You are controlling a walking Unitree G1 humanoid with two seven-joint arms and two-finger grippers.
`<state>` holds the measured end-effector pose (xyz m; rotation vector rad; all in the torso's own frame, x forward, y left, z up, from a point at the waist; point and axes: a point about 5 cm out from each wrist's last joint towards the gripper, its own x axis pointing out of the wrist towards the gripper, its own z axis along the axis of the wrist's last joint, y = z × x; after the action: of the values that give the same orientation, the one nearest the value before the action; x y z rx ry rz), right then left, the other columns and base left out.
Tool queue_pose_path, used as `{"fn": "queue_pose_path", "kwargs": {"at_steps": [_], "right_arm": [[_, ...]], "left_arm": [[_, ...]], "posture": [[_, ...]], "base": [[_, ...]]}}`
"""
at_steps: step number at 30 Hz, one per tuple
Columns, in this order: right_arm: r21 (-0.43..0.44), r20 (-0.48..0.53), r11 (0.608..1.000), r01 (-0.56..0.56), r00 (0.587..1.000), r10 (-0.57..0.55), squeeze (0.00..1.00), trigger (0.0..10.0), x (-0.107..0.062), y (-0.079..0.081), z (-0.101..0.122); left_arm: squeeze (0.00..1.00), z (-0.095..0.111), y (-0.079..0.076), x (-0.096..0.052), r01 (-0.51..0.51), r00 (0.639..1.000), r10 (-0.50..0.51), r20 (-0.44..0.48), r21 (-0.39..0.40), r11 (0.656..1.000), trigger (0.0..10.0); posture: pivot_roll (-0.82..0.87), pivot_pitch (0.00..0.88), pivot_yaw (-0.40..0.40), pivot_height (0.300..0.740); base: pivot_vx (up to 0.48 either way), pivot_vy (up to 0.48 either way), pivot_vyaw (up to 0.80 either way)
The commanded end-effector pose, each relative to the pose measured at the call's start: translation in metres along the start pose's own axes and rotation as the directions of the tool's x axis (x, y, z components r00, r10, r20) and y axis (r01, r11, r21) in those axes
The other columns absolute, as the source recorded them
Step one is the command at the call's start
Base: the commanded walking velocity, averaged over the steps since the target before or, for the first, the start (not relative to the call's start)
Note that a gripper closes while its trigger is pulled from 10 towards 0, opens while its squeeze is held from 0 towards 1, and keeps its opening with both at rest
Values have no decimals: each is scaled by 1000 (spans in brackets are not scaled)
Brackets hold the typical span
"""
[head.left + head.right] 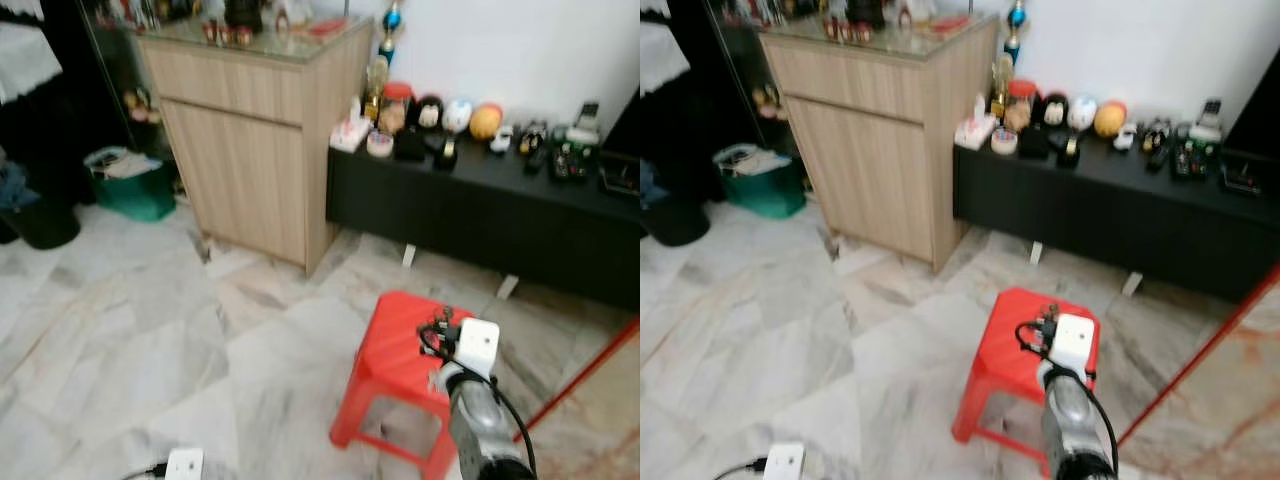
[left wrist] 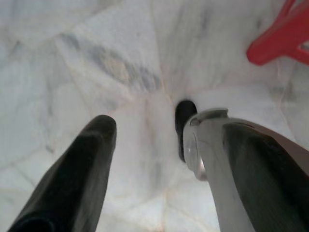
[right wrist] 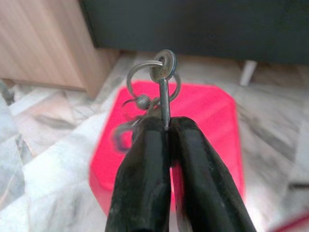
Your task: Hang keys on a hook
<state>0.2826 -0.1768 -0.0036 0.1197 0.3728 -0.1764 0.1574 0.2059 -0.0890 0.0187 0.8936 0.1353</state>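
In the left eye view, the right arm is reaching forward over a red stool that is standing on the marble floor, with the white wrist block sitting above the stool's near right corner. A wooden cabinet is standing against the wall, and a low black bench is adjoining its right side, carrying bottles, round figurines and small gadgets crowded along its back edge. A green bin is sitting on the floor left of the cabinet. The left arm's white wrist block is showing at the lower edge of the view. The right eye view is showing the same arrangement. In the left wrist view, the left gripper is hanging over bare marble with its fingers standing well apart, nothing between them, and a corner of the red stool is showing beyond. In the right wrist view, the right gripper is pressing its fingers together on the keys, which are sticking up from the tips with their rings dangling, above the stool's seat.
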Motion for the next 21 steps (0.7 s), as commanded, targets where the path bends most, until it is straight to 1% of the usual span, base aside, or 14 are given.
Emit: {"fn": "queue_pose_path", "kwargs": {"at_steps": [1,4,7,12,15,18,21], "right_arm": [[3,20,1000,7,1000,-7,0,10000,2,0,5],[5,21,1000,8,1000,-8,0,10000,2,0,5],[6,21,1000,9,1000,-9,0,10000,2,1,6],[14,25,1000,11,1000,-11,0,10000,2,2,7],[27,20,999,20,1000,-21,0,10000,3,1,7],[63,3,997,35,999,-35,0,10000,3,-1,6],[62,-4,997,40,999,-40,0,10000,4,-3,7]], "left_arm": [[0,-4,1,-1,-4,1000,4,-26,7,1000,10000],[0,-4,2,-1,-6,1000,6,-29,17,1000,10000],[0,-4,4,0,-14,999,16,-49,56,998,10000],[0,-3,2,1,-10,999,13,-50,54,998,10000],[0,-3,1,1,-4,998,8,-57,70,998,10000],[0,-3,0,1,0,998,6,-61,86,996,10000],[0,-4,0,1,-1,998,6,-65,87,996,10000]], "posture": [[23,0,-43,740],[22,0,-42,740],[21,0,-42,740],[19,0,-42,740],[20,0,-45,740],[21,0,-46,740],[18,0,-47,740]], "base": [[-296,0,0],[-99,0,0],[0,0,0],[0,0,0],[0,0,0],[0,0,0],[0,0,-571]]}}
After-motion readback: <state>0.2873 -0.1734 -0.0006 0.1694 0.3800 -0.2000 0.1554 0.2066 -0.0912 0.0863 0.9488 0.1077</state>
